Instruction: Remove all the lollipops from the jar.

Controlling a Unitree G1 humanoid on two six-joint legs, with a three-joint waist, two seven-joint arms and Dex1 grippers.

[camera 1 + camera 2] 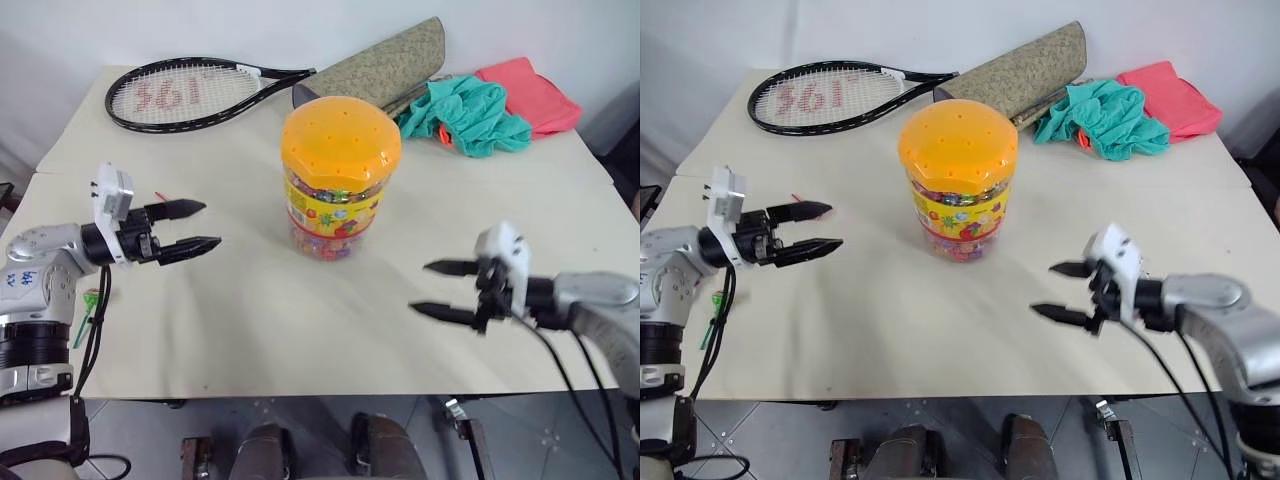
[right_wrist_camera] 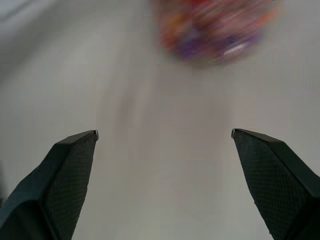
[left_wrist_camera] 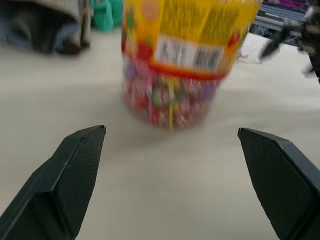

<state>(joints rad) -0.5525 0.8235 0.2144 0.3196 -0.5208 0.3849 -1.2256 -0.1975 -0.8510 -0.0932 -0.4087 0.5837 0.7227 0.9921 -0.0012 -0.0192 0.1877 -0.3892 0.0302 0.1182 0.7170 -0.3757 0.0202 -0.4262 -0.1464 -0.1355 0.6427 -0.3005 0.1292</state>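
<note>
The jar [image 1: 339, 180] stands upright at the centre of the frame on the cream tabletop [image 1: 250, 330], its orange domed lid [image 1: 340, 138] fully seated and dotted with small holes; no lollipop sticks can be made out in those holes, and the coloured sweets show through the clear wall above and below the yellow-red label. A thin red sliver lies on the tabletop just behind the left gripper [image 1: 190, 227], and something green shows at the left edge of the frame, but neither can be told for certain. That gripper sits at mid-left, pointing toward the jar, its fingers spread wide and empty; the right gripper [image 1: 432, 289] sits at lower right, also aimed toward the jar, fingers wide apart and holding nothing. Both are well apart from the jar. The step in hand looks like closing in on the jar to get at its contents. To do it well, one gripper should likely steady the clear wall low down, below the label, squeezing gently since the plastic may flex and the tub could slide or tip. The other would then work at the lid rim from above. The racket [image 1: 190, 92], the patterned case [image 1: 385, 65] and the cloths [image 1: 470, 115] lie along the top of the frame, out of the way.
</note>
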